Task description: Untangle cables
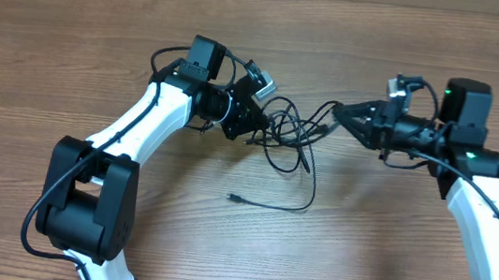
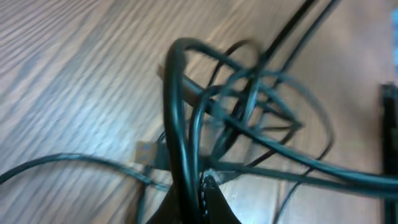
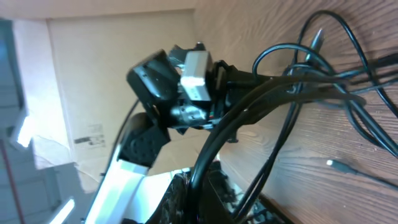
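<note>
Tangle of thin black cables [image 1: 288, 130] on a wood-grain tabletop [image 1: 75, 16], about midway between its left and right edges, shown from overhead and from both wrists.

Left: the left tool [image 1: 250, 121] is pinched narrow on the cables at the left side of the tangle. The left wrist view shows a cord running straight into its closed tips, with several loops crossing just beyond.

Centre: a cluster of overlapping loops, apparently held partly off the surface between the two tools. One long strand sweeps out toward the near edge and ends in a small plug [image 1: 232, 196] lying flat and free.

Right: the right tool [image 1: 336, 112] is likewise closed narrow, gripping cords at the right side of the tangle. In the right wrist view several strands converge into it, but their exact number cannot be told.

Handling, as judged: the cords are light, limp and smooth-jacketed, so they will sag, spring back into coils and may slip through a loose pinch. A hold on the cord body close to a crossing should give most control. The plug ends are the stiffest parts and the likeliest to snag when drawn through a loop.
</note>
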Tool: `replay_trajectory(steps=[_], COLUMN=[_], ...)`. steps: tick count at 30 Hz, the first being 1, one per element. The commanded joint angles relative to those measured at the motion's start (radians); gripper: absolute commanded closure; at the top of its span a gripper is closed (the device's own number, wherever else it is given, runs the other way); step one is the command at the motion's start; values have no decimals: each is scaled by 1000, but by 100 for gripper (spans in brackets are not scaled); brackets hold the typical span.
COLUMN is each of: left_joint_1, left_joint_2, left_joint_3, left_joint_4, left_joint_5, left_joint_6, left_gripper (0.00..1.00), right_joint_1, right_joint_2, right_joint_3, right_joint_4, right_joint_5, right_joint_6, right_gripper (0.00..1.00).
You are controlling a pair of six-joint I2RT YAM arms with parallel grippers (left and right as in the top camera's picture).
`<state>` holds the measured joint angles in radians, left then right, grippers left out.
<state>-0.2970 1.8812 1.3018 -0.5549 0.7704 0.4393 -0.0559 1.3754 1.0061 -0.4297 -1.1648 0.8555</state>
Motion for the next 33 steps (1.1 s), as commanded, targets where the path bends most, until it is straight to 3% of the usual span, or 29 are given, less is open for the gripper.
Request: replay_trajectory(steps=[1, 11, 16, 25, 33], left_joint_1=[2, 2, 2, 2, 2], left_joint_2=[-18, -18, -18, -18, -18], left_joint_3=[2, 2, 2, 2, 2], left_joint_4=[9, 14, 20, 23, 29], left_joint_5=[-184, -490, -496, -496, -480], left_joint_6=[-95, -261, -273, -272, -287], left_gripper=[96, 96, 96, 96, 96], right_joint_1=[-48, -126, -134, -134, -134], right_joint_2=[-5, -5, -5, -5, -5], right_joint_3=[14, 14, 14, 14, 14], right_joint_4=[8, -131, -253, -519, -597], right_joint_5=[-120, -123, -85, 399, 652], right_joint_6=[-22, -194, -308, -390, -390], right_gripper=[96, 96, 96, 96, 59])
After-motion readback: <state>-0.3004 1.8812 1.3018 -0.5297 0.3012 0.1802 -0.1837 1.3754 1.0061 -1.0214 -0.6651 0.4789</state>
